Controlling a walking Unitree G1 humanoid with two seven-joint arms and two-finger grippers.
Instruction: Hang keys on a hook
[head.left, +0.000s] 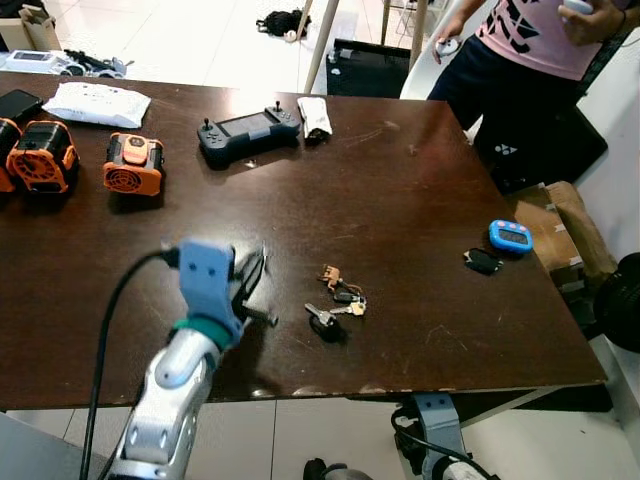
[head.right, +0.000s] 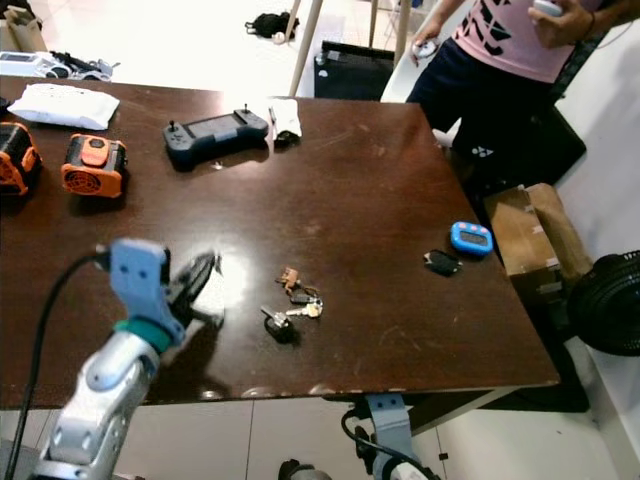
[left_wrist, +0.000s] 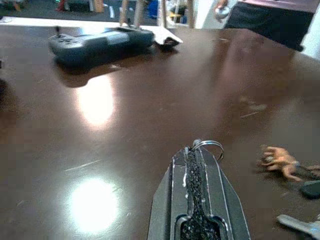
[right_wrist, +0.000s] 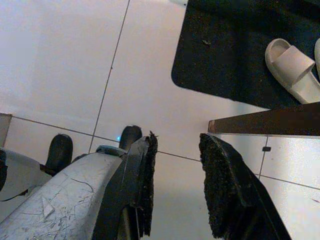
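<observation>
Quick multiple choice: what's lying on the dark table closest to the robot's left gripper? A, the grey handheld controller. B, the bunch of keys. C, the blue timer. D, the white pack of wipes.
B: the bunch of keys lies on the table just to the right of the left gripper, nearer than anything else there.

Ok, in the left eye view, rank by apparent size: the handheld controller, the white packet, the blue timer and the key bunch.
1. Handheld controller and white packet: look alike, too close to rank.
2. Key bunch, nearer the camera, so unsure.
3. Blue timer.
</observation>
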